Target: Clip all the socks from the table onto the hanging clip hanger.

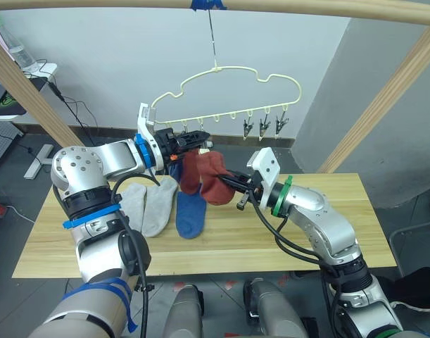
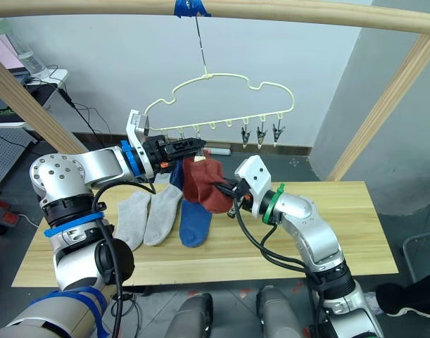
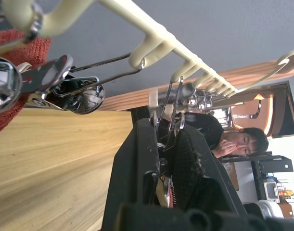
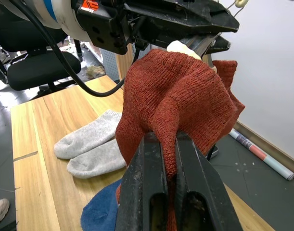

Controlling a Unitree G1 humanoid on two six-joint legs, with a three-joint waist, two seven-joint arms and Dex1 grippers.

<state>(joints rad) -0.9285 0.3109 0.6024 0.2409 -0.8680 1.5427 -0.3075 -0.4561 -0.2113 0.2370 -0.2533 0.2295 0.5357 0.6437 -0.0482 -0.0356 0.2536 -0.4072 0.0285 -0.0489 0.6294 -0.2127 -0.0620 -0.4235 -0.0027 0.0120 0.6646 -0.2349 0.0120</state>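
Note:
The pale-yellow clip hanger (image 1: 229, 90) hangs from a string over the table (image 1: 327, 204). My left gripper (image 1: 199, 139) is shut on one of its metal clips (image 3: 167, 126), squeezing it. My right gripper (image 1: 229, 180) is shut on a rust red sock (image 1: 216, 180) and holds it up just under that clip. A second rust red sock (image 1: 190, 172) hangs beside it from the neighbouring clip (image 3: 50, 84). A blue sock (image 1: 174, 169) hangs behind them. On the table lie two light grey socks (image 1: 148, 204) and another blue sock (image 1: 191, 215).
Three bare clips (image 1: 264, 127) hang at the hanger's right end. A thick wooden rail (image 1: 306, 7) runs overhead, with slanted wooden posts (image 1: 383, 105) on both sides. A person (image 3: 233, 144) sits off to the right. The table's right half lies bare.

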